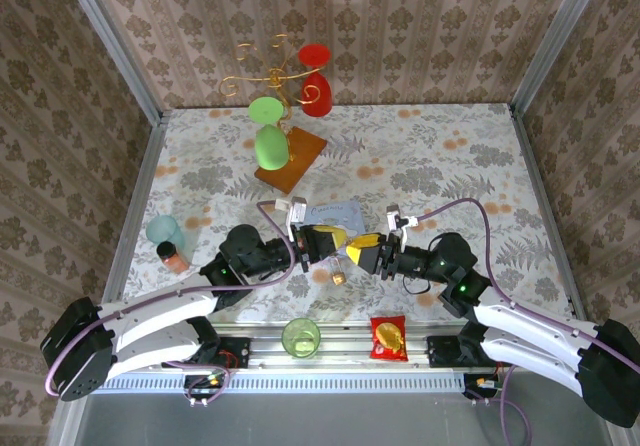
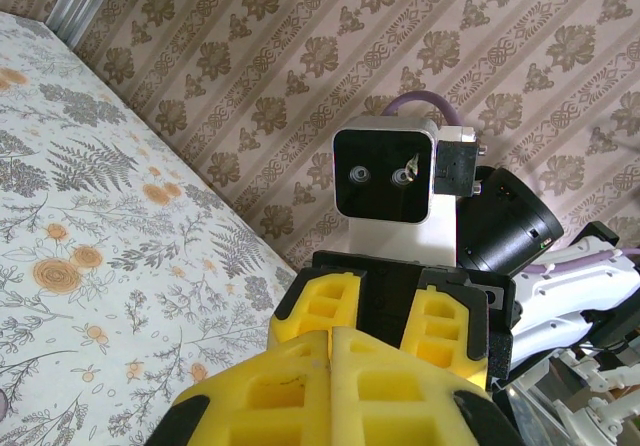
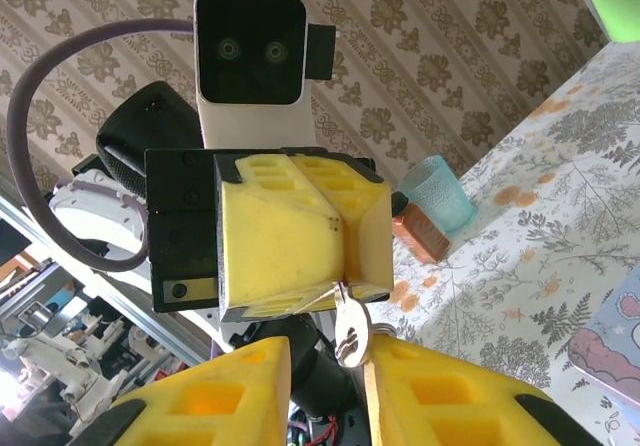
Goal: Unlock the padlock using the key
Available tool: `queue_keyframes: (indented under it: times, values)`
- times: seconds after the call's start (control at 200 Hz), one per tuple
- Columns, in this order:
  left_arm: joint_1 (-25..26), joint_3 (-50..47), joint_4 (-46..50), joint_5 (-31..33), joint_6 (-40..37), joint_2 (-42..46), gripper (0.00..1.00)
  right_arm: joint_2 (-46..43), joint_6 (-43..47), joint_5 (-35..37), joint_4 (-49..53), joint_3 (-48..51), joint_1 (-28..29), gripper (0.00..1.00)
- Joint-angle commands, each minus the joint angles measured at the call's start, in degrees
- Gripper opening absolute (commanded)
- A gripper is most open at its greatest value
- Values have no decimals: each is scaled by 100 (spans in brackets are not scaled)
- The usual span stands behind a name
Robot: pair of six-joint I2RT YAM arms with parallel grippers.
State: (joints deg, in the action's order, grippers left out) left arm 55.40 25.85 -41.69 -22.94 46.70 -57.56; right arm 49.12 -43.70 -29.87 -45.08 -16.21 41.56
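Observation:
My two grippers meet tip to tip above the near middle of the table. The left gripper [image 1: 345,241] [image 2: 331,336] is shut, its yellow fingers pressed together. In the right wrist view its tips [image 3: 345,284] pinch the thin end of the silvery key [image 3: 350,328], whose round head hangs below them. My right gripper [image 1: 362,250] [image 3: 325,351] stands open, and the key's head rests against the inner face of one finger [image 3: 440,391]. A small brass-gold padlock [image 1: 339,277] lies on the table just under the grippers.
A blue cartoon tin [image 1: 335,213] lies just behind the grippers. A teal cup [image 1: 165,231] and a brown jar [image 1: 174,257] stand at the left. A green glass [image 1: 300,337] and a red snack packet [image 1: 387,337] sit at the near edge. A wooden-based wire stand [image 1: 290,156] is at the back.

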Motion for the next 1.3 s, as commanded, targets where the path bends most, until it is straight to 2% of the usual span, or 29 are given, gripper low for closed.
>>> queue_keyframes:
  times: [0.0, 0.21, 0.435, 0.6, 0.69, 0.865, 0.92, 0.955, 1.035, 1.13, 1.165, 1.205, 1.245, 1.295]
  values:
    - [6, -124, -156, -48, 84, 131, 0, 4, 89, 158, -211, -80, 15, 27]
    - [6, -75, -114, -106, 67, 131, 0, 228, 64, 67, -393, -172, 27, 30]
    - [2, -51, -75, -123, 32, 73, 0, 296, 49, 84, -569, -117, 19, 28]
    - [5, -106, -141, -87, 68, 29, 0, 216, 135, 71, -462, -120, 18, 19]
    - [3, -106, -187, -89, 94, -3, 0, 220, 151, 1, -419, -162, 17, 11]
    - [5, -104, -195, -73, 103, -54, 0, 217, 178, 24, -429, -104, 19, 6]
    - [-1, -131, -220, -23, 117, -54, 0, 204, 165, 65, -444, -58, 19, 1]
    - [-3, -155, -225, 12, 131, -44, 8, 190, 147, 89, -417, -25, 19, 1]
    - [-58, -209, -167, 228, 138, 43, 45, 101, 162, 282, 32, -23, 19, 0]
    - [-99, -395, -155, 794, 94, 279, 64, -85, 304, 713, 1147, -57, 19, 0]
    - [-82, -517, -164, 1085, 98, 386, 85, -132, 370, 883, 1600, -58, 15, 0]
    - [-53, -611, -112, 1297, 23, 496, 98, -194, 403, 1018, 1937, -18, 8, 0]
    - [-20, -606, 193, 1451, -64, 592, 100, -249, 351, 1153, 2105, 88, 8, 0]
    - [83, -440, 1053, 1740, -144, 714, 100, -337, 239, 1396, 2379, 186, 1, 0]
